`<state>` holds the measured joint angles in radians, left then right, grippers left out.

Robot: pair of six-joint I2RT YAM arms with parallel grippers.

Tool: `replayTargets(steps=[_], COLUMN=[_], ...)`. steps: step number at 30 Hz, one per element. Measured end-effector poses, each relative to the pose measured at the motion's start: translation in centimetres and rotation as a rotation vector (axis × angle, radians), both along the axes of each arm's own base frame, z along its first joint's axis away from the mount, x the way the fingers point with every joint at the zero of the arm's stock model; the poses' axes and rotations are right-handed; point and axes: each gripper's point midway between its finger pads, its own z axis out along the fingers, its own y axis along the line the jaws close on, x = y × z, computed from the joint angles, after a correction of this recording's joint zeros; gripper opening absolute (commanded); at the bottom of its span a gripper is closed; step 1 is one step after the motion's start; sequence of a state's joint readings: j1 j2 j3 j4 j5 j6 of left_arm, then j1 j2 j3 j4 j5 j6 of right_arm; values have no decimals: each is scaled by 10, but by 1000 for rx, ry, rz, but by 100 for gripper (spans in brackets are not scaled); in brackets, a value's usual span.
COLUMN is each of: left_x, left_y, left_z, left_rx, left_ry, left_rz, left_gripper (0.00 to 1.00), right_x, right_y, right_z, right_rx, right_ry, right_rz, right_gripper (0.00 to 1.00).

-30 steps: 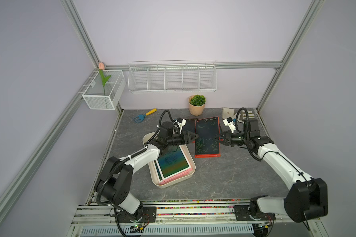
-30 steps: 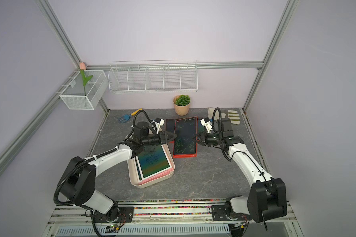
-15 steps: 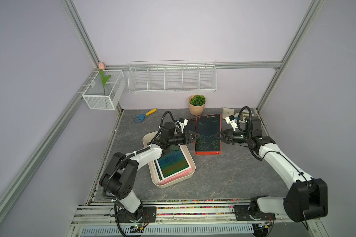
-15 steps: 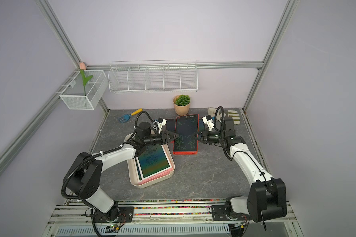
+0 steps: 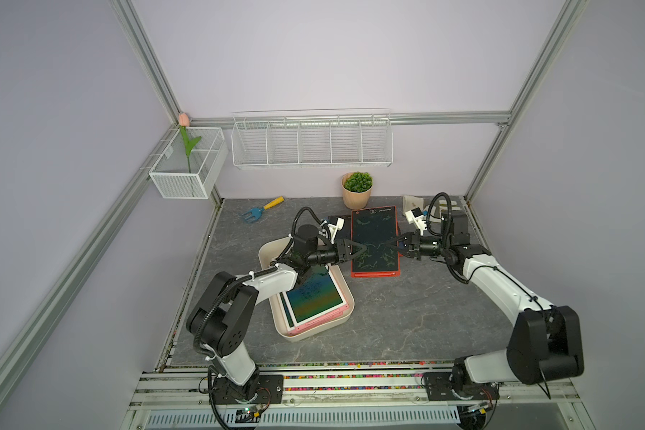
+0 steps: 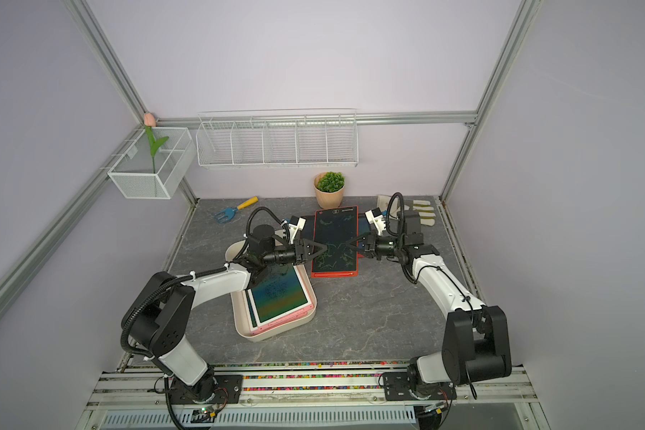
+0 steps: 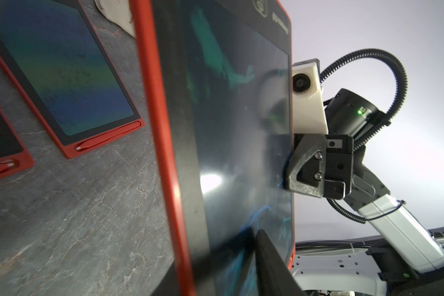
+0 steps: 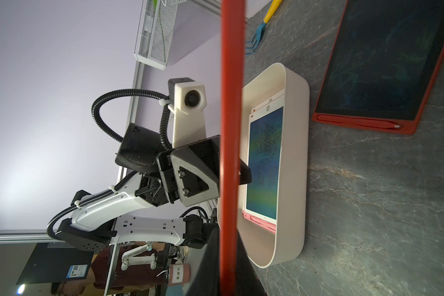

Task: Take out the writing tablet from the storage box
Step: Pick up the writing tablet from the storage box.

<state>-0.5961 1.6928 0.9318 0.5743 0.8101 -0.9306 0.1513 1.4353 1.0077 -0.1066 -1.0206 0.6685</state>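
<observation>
I hold the red writing tablet (image 5: 375, 238) with my right arm, in the air above the worktop (image 5: 406, 316), toward the middle of its far edge. It is already clear of the storage box (image 5: 313, 333). My left gripper (image 5: 358, 248) straddles one long edge with its jaws still open but closing. My right gripper (image 5: 391, 244) pinches the opposite long edge, jaws nearly together on the thin rim. I judge that gripping both sides will keep such a wide, flat slab level and stop it from swinging. How firmly the right gripper bites, I cannot tell.

The box sits nearer the left edge, with pink and white tablets (image 5: 313, 298) stacked flat inside. Other red tablets (image 7: 62, 64) lie on the worktop beneath the one I carry, so this looks like where it should go down.
</observation>
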Motion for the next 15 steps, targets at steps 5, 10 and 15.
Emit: replayTargets(steps=[5,10,15], left_x=[-2,-3,-5], left_y=[-1,-1,-2], left_z=[1,2,4], left_rx=[-3,-6,-13], left_ry=[0,0,-4], left_rz=[-10,-18,-29], left_gripper=[24,17,13], right_x=[7,8,8], right_y=[-4,-4,-6], right_z=[-12,-17,-22], right_rx=[-10,-15,-27], right_ry=[29,40,55], right_rz=[-11,-9,-13], right_gripper=[29,46,54])
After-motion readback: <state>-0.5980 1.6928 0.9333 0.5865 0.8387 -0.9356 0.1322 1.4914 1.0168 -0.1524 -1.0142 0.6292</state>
